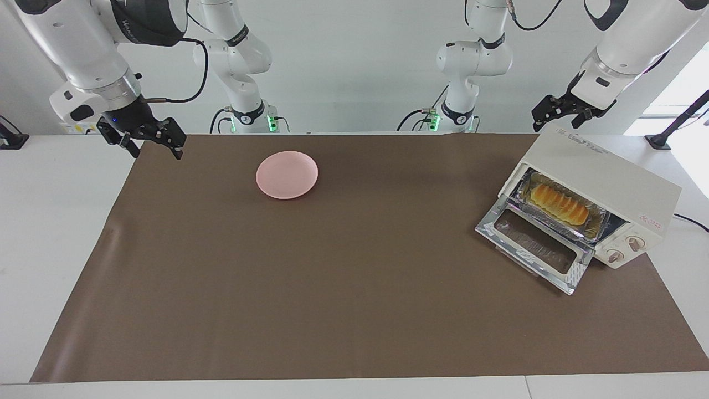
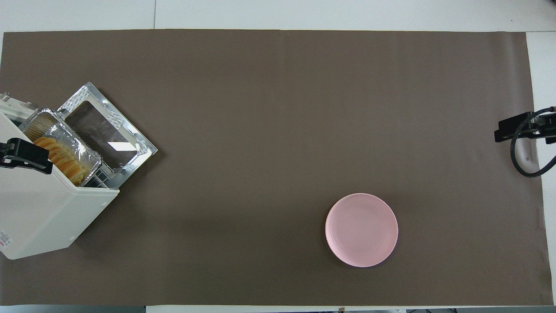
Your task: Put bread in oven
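White walls back a white table (image 1: 50, 221) whose middle is covered by a flat brown mat (image 1: 354, 277), smooth but for a small crease near the right arm's end.

At the left arm's end stands the oven (image 1: 609, 183), a cream-white box set at an angle with two round knobs on its front. Its glass door (image 1: 534, 244), framed in shiny metal, lies dropped open onto the mat. Inside, a crinkled silver foil tray (image 1: 595, 221) sits on the wire rack, and in it lies the bread (image 1: 558, 203), a golden, ridged little loaf. From overhead the oven's roof hides most of the tray and part of the loaf, and the oven's body is cut off at the edge of the view.

The left pincer (image 1: 562, 111) hangs in the air above the oven roof's front edge, clear of it, fingers spread wide and holding nothing. The bread lies below it, inside the oven. Overhead, only one dark fingertip of it shows above the oven roof.

The right pincer (image 1: 145, 138) hovers over the mat's edge at the right arm's end, also spread wide and empty; overhead only its dark tip and a looped cable show. A round, smooth pink plate (image 1: 287, 174) lies bare on the mat, well apart from both pincers, closer to the right one.
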### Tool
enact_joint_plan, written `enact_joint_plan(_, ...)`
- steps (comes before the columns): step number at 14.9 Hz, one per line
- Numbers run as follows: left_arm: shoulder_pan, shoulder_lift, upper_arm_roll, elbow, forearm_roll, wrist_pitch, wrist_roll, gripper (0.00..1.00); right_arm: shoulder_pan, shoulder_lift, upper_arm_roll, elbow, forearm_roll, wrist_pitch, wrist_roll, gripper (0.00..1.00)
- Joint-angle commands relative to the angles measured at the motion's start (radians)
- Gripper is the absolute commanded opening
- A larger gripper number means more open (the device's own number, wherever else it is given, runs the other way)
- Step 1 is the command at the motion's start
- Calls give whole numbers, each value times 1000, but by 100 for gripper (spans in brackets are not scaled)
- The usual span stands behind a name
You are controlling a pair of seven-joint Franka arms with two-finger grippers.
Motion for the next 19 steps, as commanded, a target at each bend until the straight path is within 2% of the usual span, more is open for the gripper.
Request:
enact_joint_plan(1,2,-35,-8,-47,12,43,11,100,4,-18,-4,-17,2,0,-12,100)
enact_joint_plan(11,-21,-35,-9,-44,12,49,8,100,4,-18,-4,-17,2,0,-12,100)
enact_joint_plan(15,-20,-34,-9,-55,11,157,11,100,4,-18,-4,-17,2,0,-12,100)
enact_joint_plan(19,-20,-32,-9,-55,11,167,10,100,4,-18,-4,-17,2,1,-12,100)
